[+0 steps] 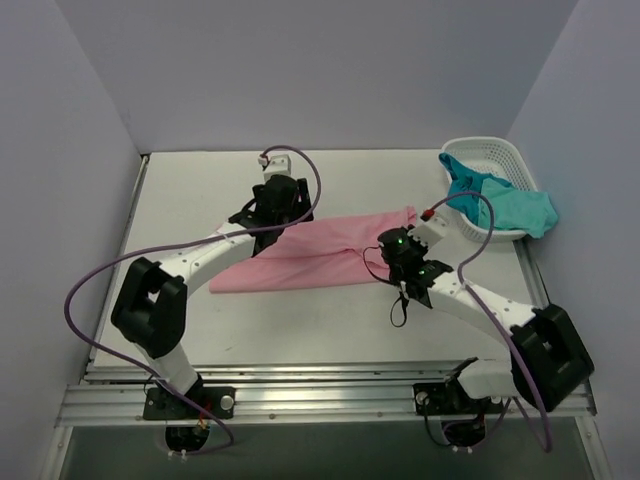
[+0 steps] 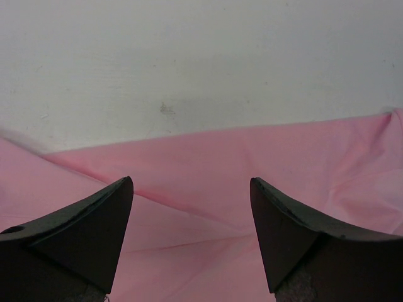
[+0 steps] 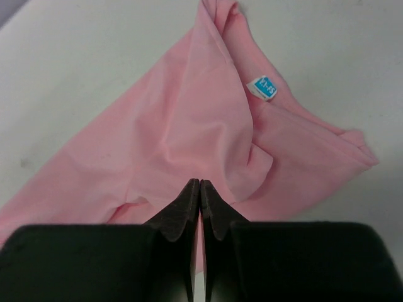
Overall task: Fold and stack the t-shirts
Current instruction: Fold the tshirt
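A light pink t-shirt (image 1: 300, 262) lies flattened and creased across the middle of the table. My left gripper (image 1: 271, 230) hangs open just over its far edge, with pink cloth (image 2: 208, 170) under and between the spread fingertips (image 2: 116, 201) but nothing pinched. My right gripper (image 1: 392, 262) sits at the shirt's right end. Its jaws are shut, and the pink fabric (image 3: 189, 126) lies loose below the tips (image 3: 200, 182). A small white and blue label (image 3: 262, 88) shows near that end. Teal and turquoise t-shirts (image 1: 500, 200) spill out of the basket.
A white lattice basket (image 1: 480, 145) stands at the back right corner, with teal cloth draped over its near rim. Bare white table (image 2: 189, 63) lies beyond the pink shirt. Purple cables loop off both arms. Grey walls close in the sides and the back.
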Robot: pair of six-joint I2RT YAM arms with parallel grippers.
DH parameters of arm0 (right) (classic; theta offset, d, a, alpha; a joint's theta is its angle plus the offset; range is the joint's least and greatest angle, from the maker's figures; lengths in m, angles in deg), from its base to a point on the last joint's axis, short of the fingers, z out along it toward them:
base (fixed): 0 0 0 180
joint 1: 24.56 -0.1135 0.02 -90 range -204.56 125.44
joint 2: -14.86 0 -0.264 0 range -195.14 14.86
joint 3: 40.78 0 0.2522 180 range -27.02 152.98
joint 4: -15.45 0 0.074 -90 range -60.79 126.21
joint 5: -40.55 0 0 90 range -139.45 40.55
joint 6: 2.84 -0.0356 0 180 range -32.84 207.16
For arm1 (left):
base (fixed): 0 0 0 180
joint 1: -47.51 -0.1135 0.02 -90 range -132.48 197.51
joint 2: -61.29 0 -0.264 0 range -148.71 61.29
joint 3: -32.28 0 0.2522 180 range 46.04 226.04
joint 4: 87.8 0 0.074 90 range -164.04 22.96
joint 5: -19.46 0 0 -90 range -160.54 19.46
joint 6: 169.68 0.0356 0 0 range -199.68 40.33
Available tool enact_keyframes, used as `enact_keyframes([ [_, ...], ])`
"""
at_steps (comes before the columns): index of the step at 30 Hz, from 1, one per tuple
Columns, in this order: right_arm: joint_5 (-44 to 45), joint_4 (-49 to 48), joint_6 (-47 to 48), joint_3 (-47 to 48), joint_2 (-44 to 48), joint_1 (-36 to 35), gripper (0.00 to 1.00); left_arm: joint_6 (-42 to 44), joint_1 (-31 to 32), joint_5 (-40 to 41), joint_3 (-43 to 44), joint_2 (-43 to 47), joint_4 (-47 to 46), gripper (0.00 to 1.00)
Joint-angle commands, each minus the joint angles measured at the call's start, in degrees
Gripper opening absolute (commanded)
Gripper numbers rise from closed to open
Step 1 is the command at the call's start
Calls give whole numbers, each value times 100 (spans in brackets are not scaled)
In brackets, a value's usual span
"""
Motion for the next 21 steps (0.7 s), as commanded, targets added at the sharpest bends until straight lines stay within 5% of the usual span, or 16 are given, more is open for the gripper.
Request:
enact_keyframes([
  [1,-89,-352,48,289,-710,45,0,49,-35,76,1,278,-61,83],
  [21,-800,-564,-260,1492,-3567,976,0,5,-35,472,-1203,1763,-26,84],
])
